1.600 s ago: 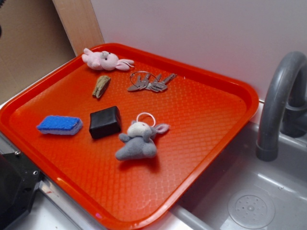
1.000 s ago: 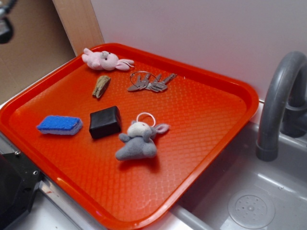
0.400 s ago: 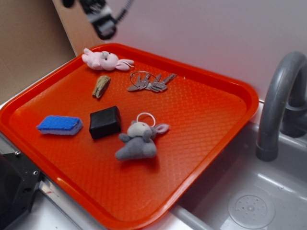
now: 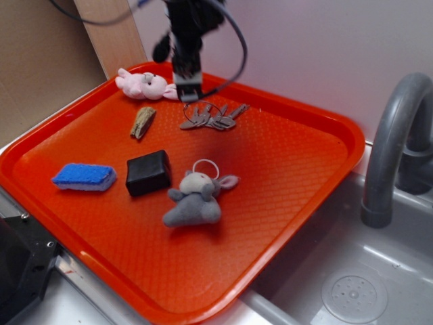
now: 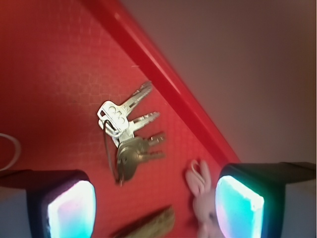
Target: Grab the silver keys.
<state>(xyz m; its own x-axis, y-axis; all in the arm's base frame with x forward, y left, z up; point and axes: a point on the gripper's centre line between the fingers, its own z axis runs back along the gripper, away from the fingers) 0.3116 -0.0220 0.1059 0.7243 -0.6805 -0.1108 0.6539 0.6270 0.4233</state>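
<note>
Spread wide, the pincer [image 5: 156,206] hangs above the silver keys [image 4: 212,116], its two pads glowing at the lower corners of the wrist view with empty space between them and nothing gripped. In the exterior view the black arm comes down from the top edge and its tip sits just over the left end of the bunch, near the wire ring. The silver keys [image 5: 128,133] lie flat on the orange tray [image 4: 291,169], close to its far rim, the blades fanned out toward the rim and the thin ring looping off to one side; the pincer does not touch them. Just to the left of the keys rests a pink plush bunny [image 4: 149,84], its ear showing beside the right pad in the wrist view. A small brown piece [image 4: 143,122] lies a little nearer the front, then a black block [image 4: 148,172], a blue sponge [image 4: 84,176] and a grey plush toy [image 4: 196,200] with a white ring. Beside the tray on the right are a grey sink [image 4: 352,284] and faucet [image 4: 392,142].
</note>
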